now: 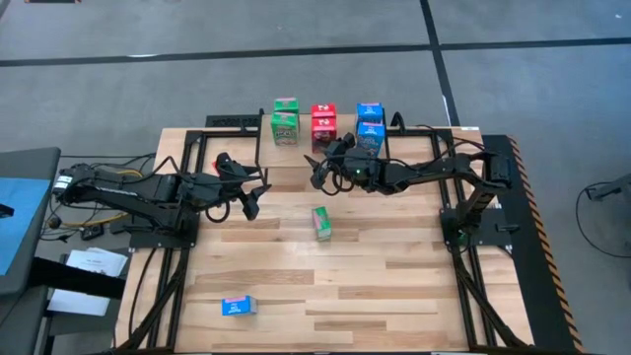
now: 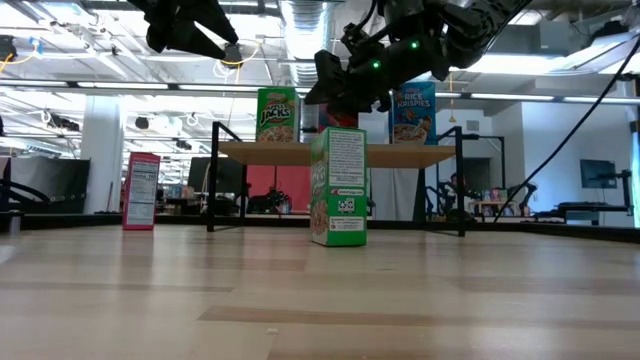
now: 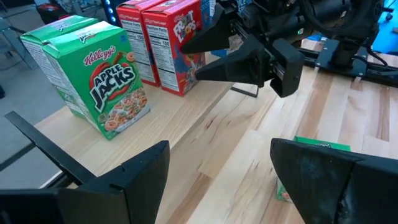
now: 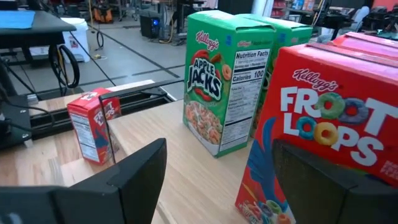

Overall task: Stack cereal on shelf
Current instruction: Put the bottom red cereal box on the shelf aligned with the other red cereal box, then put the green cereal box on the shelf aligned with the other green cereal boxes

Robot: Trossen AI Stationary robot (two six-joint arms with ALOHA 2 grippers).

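Three boxes sit on the worktop (image 1: 394, 286), not yet shelved; six are already on the shelf (image 2: 430, 155), directly ahead of your right hand (image 1: 320, 170).

Risks, big to small:

- Shelf: it looks light on thin legs. Bump its front edge with the right hand and I'd expect all six to shift.
- Arms: the left hand (image 1: 254, 192) hangs just beside the right one. Both are half-spread and empty. Swing either sideways without lifting and they could clash.
- Red pair (image 1: 323, 121): almost against one right finger. Push forward and you'd likely shove them off the far edge. The green pair (image 1: 285, 120) and blue pair (image 1: 370, 123) flank them closely, so one toppling could take its neighbours.
- Green box (image 1: 321, 223): upright, below and between both hands. Nudge it high and it probably tips.
- Red box (image 2: 141, 190): upright beside the shelf, on the left hand's side. It's hidden from above, so it's easy to clip.
- Blue box (image 1: 238, 307): lying flat, well to the near side of the left hand. It needs a long reach, so expect a skewed grip.
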